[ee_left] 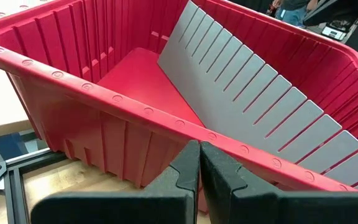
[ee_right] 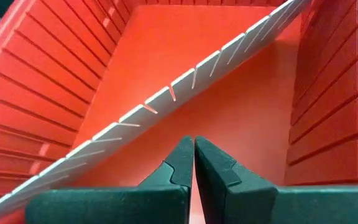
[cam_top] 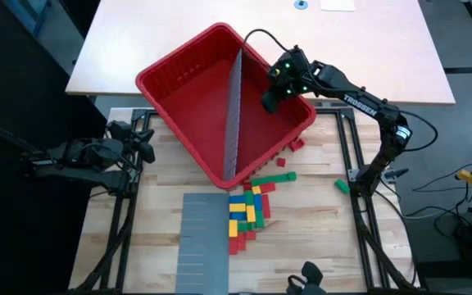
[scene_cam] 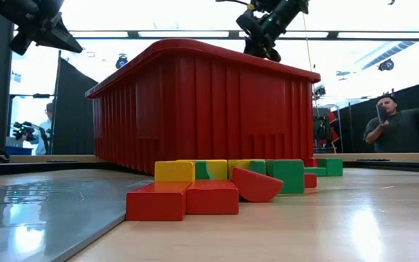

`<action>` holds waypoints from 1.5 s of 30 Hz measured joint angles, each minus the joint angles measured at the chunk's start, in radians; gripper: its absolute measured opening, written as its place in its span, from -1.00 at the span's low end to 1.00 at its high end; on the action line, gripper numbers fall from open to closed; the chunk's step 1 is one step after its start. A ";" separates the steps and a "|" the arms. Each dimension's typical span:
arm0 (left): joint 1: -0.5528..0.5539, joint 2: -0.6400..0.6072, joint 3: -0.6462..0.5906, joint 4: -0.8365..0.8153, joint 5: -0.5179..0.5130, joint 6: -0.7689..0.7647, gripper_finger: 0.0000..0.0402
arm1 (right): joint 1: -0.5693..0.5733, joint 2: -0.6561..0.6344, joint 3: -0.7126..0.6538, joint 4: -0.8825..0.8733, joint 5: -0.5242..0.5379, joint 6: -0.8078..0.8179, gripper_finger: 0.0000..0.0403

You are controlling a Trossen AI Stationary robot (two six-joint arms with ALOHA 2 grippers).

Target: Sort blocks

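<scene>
Two red blocks (scene_cam: 182, 199) are lying nearest the low camera on the wooden bench (scene_cam: 304, 225), with a rounded red piece (scene_cam: 256, 186) leaning just beside them and yellow and green blocks (scene_cam: 228, 170) sitting right behind; from above, the same blocks are forming a mixed cluster of red, green, blue and yellow (cam_top: 248, 211) close to the bench's front, beside a flat grey panel (cam_top: 204, 239), with a few red ones (cam_top: 292, 146) near the bin's corner and a single green one (cam_top: 342, 186) lying apart to the right; the big red bin (cam_top: 170, 74) is sitting skewed across the bench, with a grey slotted divider (cam_top: 238, 115) standing inside it; the right hand (ee_right: 194, 163) is hovering over the bin's right half, its fingers clenched together on nothing; the left hand (ee_left: 199, 169) is waiting at the bench's left edge, facing the bin's outer wall, its fingers likewise pressed together and gripping nothing; a person (scene_cam: 402, 127) is standing in the room behind.
</scene>
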State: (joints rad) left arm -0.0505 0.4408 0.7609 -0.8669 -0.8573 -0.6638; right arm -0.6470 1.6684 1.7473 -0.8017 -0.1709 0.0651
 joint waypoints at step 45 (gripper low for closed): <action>0.000 -0.184 -0.001 0.022 -0.023 0.174 -1.00 | 0.219 0.046 0.000 0.209 -0.125 0.075 -1.00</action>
State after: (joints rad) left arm -0.0502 0.2563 0.7601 -0.8452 -0.8801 -0.4898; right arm -0.4278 1.7140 1.7473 -0.5926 -0.2959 0.1406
